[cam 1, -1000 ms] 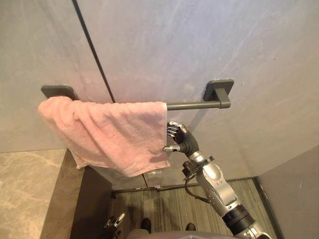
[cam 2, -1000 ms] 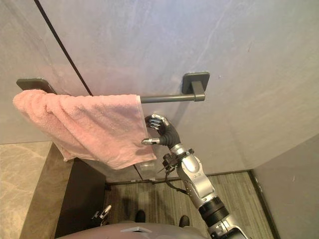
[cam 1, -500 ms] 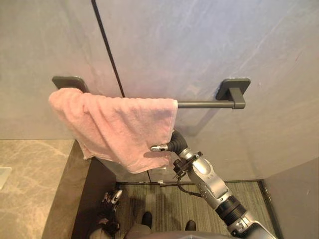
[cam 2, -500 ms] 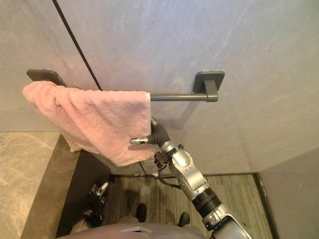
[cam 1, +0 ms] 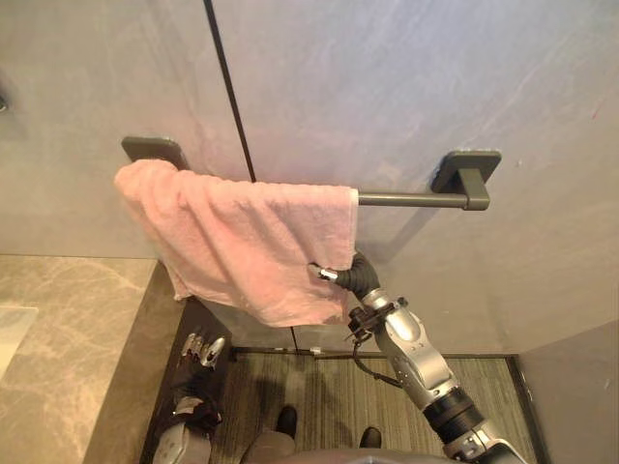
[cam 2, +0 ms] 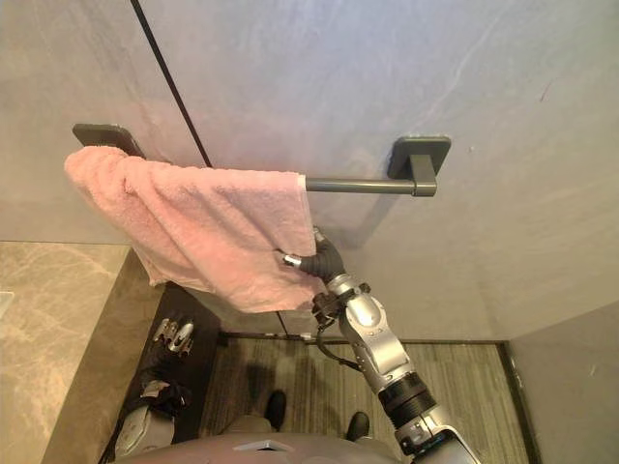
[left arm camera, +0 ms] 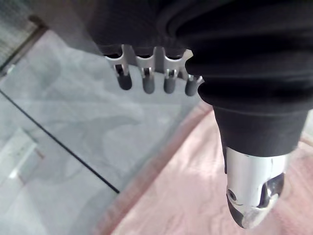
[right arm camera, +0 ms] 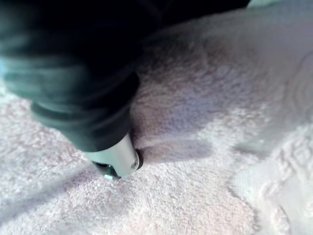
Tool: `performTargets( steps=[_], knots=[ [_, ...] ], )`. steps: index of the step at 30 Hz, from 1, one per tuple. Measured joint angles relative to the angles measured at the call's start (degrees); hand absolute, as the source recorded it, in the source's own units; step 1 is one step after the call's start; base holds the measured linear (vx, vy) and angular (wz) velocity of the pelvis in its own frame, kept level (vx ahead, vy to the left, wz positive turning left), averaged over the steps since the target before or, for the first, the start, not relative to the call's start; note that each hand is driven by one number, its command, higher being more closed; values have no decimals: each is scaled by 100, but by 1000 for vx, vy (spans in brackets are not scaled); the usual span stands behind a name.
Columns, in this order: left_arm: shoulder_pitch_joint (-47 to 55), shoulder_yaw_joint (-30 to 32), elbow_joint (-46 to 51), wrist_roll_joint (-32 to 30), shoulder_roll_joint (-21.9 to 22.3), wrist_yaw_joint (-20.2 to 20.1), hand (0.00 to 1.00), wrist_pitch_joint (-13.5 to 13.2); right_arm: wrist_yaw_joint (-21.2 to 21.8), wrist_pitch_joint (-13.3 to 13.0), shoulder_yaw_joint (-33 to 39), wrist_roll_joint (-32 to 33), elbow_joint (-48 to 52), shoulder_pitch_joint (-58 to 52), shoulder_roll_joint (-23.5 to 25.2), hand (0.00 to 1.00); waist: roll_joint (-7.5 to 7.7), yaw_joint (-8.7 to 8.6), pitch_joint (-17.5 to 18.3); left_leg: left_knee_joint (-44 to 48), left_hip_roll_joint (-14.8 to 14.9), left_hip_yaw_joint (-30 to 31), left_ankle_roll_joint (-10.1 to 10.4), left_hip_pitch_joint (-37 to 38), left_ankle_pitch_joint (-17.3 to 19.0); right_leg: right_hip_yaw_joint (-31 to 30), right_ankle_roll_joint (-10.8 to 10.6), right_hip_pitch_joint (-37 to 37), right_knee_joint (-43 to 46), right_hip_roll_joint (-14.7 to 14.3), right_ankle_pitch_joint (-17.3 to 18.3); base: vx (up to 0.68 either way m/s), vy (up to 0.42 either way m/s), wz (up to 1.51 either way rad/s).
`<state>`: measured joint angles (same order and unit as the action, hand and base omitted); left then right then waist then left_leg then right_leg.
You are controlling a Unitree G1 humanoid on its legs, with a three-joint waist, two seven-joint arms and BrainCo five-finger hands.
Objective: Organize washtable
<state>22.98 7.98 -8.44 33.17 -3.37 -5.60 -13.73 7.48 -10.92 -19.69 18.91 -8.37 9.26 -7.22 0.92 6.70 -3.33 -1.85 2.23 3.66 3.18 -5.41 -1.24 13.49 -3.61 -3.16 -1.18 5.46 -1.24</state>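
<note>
Now right robot hand [cam 1: 354,278] touches towel [cam 1: 242,232] (pink).

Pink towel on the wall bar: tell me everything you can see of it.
The pink terry-cloth towel hangs draped over the left part of the dark grey metal wall bar, leaving the bar's right stretch bare. It is bunched at its left end and flatter toward the right, its lower hem slanting down to the right. The robot's right hand touches its right edge low down, thumb on the front face.
</note>
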Motion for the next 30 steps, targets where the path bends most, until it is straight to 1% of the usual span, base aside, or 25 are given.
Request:
performTargets(
  steps=[2, 3, 4, 6, 8, 12, 15, 20, 24, 27, 28, 30],
  knots=[
    [13, 135, 310, -6, 135, 2, 0, -52, -66, -2, 299, -8, 180, -149, -1, 100, -17, -4, -35, -82, -1, 1, 0, -12, -33, 1, 12, -13, 0, 7, 40, -72, 14, 3],
    [23, 143, 404, -7, 142, 3, 0, -64, -85, -8, 413, -8, 245, -209, 2, 100, -20, -6, -37, -109, 0, 7, 3, -14, -57, 1, 9, -19, 0, 7, 42, -59, 14, 7],
    [45, 157, 616, -12, 141, 7, 0, -120, -155, -8, 713, -25, 393, -370, -3, 100, -20, -13, -37, -183, 3, 14, 8, -9, -118, 6, 4, -39, 0, 5, 40, -28, 7, 7],
    [71, 180, 709, -76, 144, 9, 0, -182, -191, -27, 887, -46, 431, -436, -3, 100, -17, -25, -35, -202, 4, 31, 3, -2, -156, 11, -5, -56, 0, 6, 34, 3, 5, 4],
    [160, 305, 912, -133, 159, 22, 0, -191, -245, -107, 1113, -53, 433, -470, 2, 100, -12, -145, -38, -233, -1, 52, 8, 23, -260, 36, -39, -76, 0, 16, 5, 22, 7, 5],
    [177, 498, 1189, -233, 175, 95, 0, -268, -371, -219, 1465, -53, 436, -589, 18, 100, -9, -146, -36, -257, -12, 51, -3, 35, -275, 46, -51, -71, 2, 31, -19, 1, 2, 1],
    [172, 653, 1378, -231, 194, 124, 0, -308, -416, -236, 1724, -53, 436, -629, 55, 100, -10, -150, -36, -311, -15, 21, -3, 73, -294, 36, -50, -67, 2, 37, -19, 0, 0, 0],
    [97, 649, 1463, -232, 186, 124, 0, -309, -426, -240, 1731, -49, 430, -629, 56, 100, -10, -158, -34, -341, -14, -52, -7, 121, -297, -22, -37, -71, -2, 38, -45, 9, 5, -6],
    [-209, 328, 1477, -276, 14, 125, 0, -320, -402, -244, 1639, -20, 382, -611, 53, 100, -6, -156, -29, -342, -11, -136, -9, 158, -296, -87, -22, -66, -12, 38, -74, 6, 4, -10],
    [-506, -21, 1477, -332, -24, 137, 0, -327, -366, -229, 1307, 26, 345, -606, 53, 100, -10, -179, -20, -342, -10, -252, -17, 188, -291, -191, -24, -77, -40, 36, -109, 9, 8, -19],
    [-567, -184, 1481, -333, 5, 248, 0, -340, -348, -227, 1109, 29, 337, -606, 57, 100, -8, -204, -19, -342, -9, -310, -21, 207, -287, -224, -20, -78, -54, 35, -122, 10, 6, -15],
    [-536, -250, 1482, -348, -11, 264, 0, -345, -307, -224, 1026, 39, 333, -606, 60, 100, -9, -209, -15, -342, -7, -330, -23, 215, -286, -267, -19, -79, -60, 28, -129, 6, 1, -9]
  ],
)
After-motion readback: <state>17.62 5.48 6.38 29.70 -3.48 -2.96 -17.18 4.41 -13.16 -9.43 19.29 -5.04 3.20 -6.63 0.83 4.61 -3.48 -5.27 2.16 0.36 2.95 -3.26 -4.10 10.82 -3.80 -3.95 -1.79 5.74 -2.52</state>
